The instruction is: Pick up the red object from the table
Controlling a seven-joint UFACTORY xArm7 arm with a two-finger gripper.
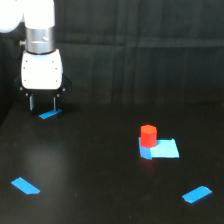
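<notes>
The red object is a short red-orange cylinder standing upright on the black table, at the left corner of a light-blue square patch, right of centre. My gripper hangs from the white arm at the upper left, far from the cylinder. Its two dark fingers point down with a gap between them and nothing held. The fingertips hover just above a blue tape strip.
More blue tape strips lie on the table: one at the lower left and one at the lower right. A black curtain hangs behind the table.
</notes>
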